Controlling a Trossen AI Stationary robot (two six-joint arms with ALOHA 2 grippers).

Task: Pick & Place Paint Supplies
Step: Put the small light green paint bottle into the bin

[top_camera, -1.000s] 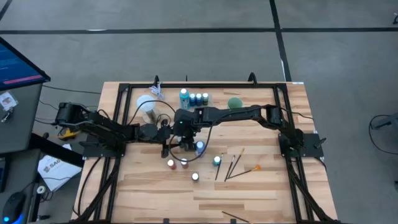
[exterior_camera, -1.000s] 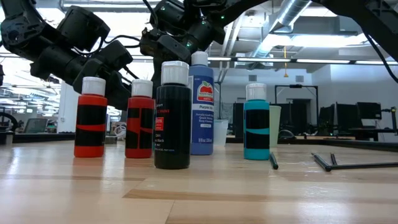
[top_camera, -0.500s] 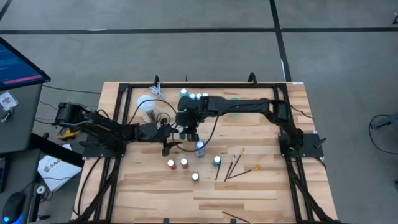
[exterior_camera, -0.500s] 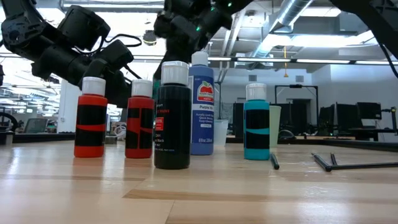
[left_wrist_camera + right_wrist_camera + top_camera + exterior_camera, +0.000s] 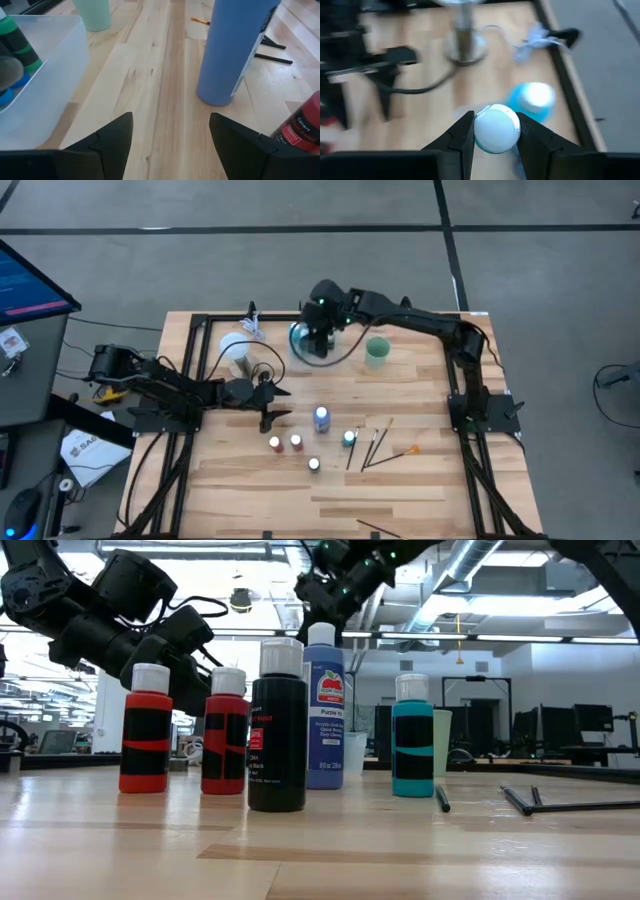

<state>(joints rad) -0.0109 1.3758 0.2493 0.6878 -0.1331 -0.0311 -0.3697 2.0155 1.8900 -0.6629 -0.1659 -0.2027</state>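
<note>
The right gripper (image 5: 494, 131) held a white-capped paint bottle (image 5: 497, 129) above the clear plastic tray (image 5: 47, 75); lowering upright seemed wise. The left gripper (image 5: 170, 135) gaped wide.

The blue bottle (image 5: 323, 705) label seems to read "Purple"; a red bottle (image 5: 300, 131) reads "Caliart".

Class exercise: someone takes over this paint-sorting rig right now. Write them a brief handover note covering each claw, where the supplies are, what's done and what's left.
Right claw: shut on a white-capped bottle, carried above the clear tray at the table's far edge.
Left claw: open, empty, low over the table facing the blue bottle.
Done: a few bottles already sit in the tray.
Left: the blue bottle, two red bottles, a black bottle, a teal bottle and the brushes lying on the table; the green cup stands beside the tray.
</note>
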